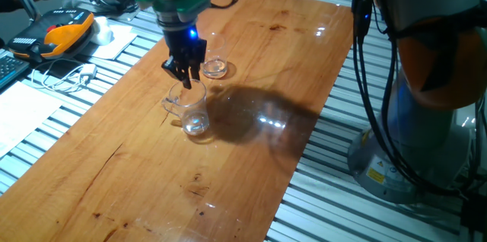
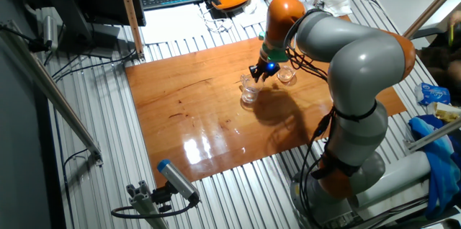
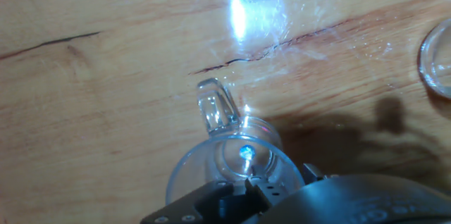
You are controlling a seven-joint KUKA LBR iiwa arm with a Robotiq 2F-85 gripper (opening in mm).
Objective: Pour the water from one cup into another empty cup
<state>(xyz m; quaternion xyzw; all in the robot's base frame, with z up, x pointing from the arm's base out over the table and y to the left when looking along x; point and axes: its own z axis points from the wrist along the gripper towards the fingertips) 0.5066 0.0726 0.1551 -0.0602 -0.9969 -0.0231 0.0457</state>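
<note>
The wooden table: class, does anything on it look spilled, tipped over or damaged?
No spill shows. The mug and small tumbler both stand upright, apart. The gripper sits at the mug's rim. The only blemishes are dark cracks in the table.

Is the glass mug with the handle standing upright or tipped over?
Upright: the mug stands on its base on the table, mouth upward.

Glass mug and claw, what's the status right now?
Gripper at the glass mug's rim, grip unclear. Mug upright on the wooden table, nothing poured. Small tumbler close behind, apart. Nothing in the way.
</note>
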